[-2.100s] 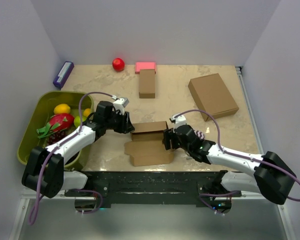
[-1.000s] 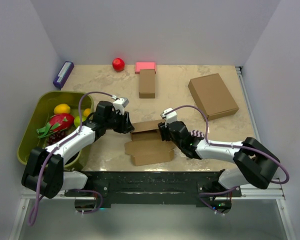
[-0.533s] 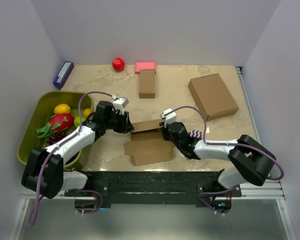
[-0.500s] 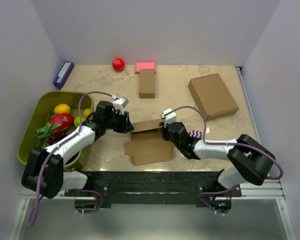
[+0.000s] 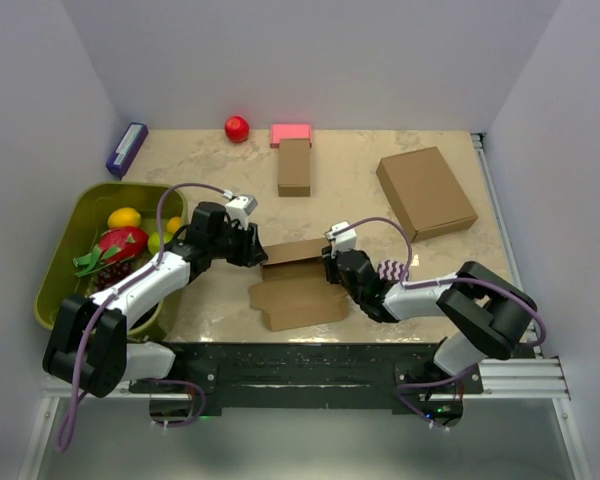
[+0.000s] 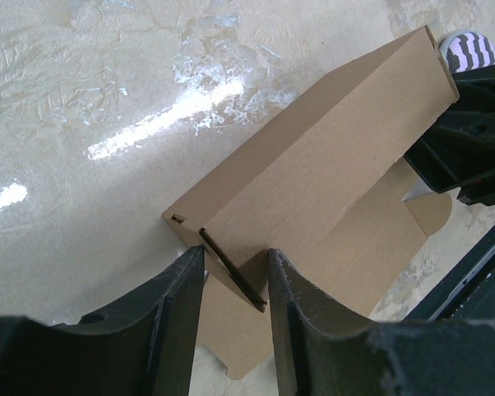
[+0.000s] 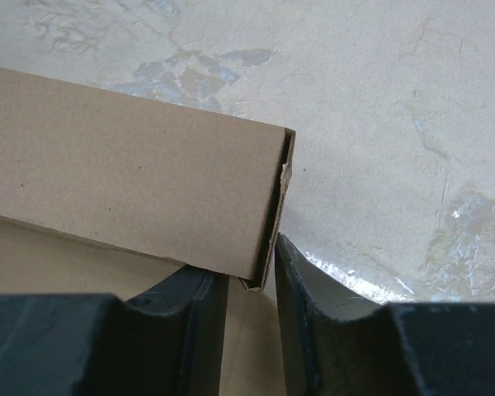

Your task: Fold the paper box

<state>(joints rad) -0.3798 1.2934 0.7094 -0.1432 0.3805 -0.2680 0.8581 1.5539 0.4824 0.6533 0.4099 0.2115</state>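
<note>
The paper box (image 5: 298, 292) lies at the table's near middle, partly folded: a flat brown base with its back wall raised. My left gripper (image 5: 258, 252) is at the wall's left end. In the left wrist view the jaws (image 6: 231, 264) straddle the box's (image 6: 313, 181) end flap, which runs slantwise from finger to finger. My right gripper (image 5: 330, 268) is at the wall's right end. In the right wrist view its narrow jaws (image 7: 252, 280) are closing on the doubled end edge of the box (image 7: 124, 190).
A green bin (image 5: 80, 200) of fruit stands at the left. At the back are a narrow brown box (image 5: 294, 166), a pink block (image 5: 290, 132), a red ball (image 5: 237, 127) and a purple item (image 5: 126, 149). A larger brown box (image 5: 425, 192) lies back right.
My right gripper has moved left to the raised wall's right end, and that arm's elbow has folded in toward the box. The left arm has not moved.
</note>
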